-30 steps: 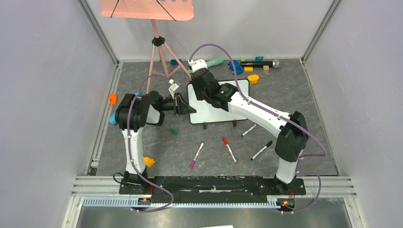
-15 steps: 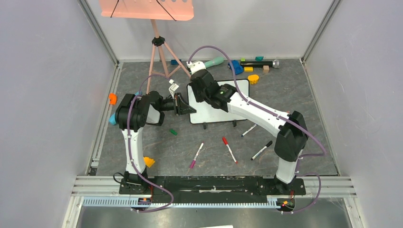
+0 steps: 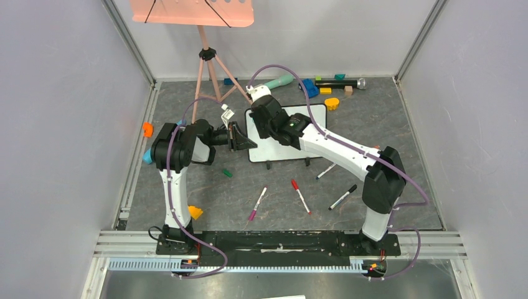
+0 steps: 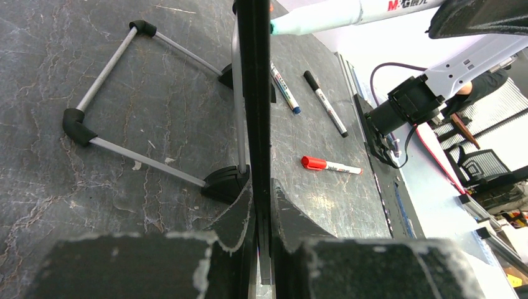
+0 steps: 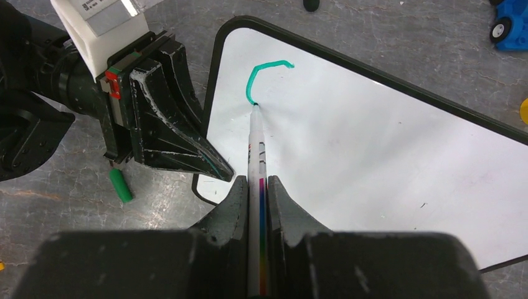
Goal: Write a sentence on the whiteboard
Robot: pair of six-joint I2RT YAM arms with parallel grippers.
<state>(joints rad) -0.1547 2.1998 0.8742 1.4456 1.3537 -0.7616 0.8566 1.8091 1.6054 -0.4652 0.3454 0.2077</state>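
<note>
The whiteboard (image 3: 277, 149) stands tilted on its black feet at the table's middle. My left gripper (image 3: 244, 142) is shut on its left rim, and in the left wrist view the rim (image 4: 255, 93) runs edge-on between the jaws (image 4: 261, 187). My right gripper (image 5: 255, 180) is shut on a white marker (image 5: 256, 143), whose teal tip touches the board (image 5: 373, 143) near its upper left corner. Of the sentence, only one curved teal stroke (image 5: 261, 70) shows. From above, the right gripper (image 3: 261, 117) covers that corner.
Loose markers lie in front of the board: red (image 3: 301, 196), magenta (image 3: 258, 203), black (image 3: 342, 197) and one more (image 3: 325, 170). A green cap (image 3: 227, 173) lies by the left gripper. The salmon tripod stand (image 3: 208, 62) rises behind it. Toys (image 3: 324, 87) line the back edge.
My right gripper has drawn the marker a little toward the near side over the board's upper left corner. The left arm and the board have stayed still.
</note>
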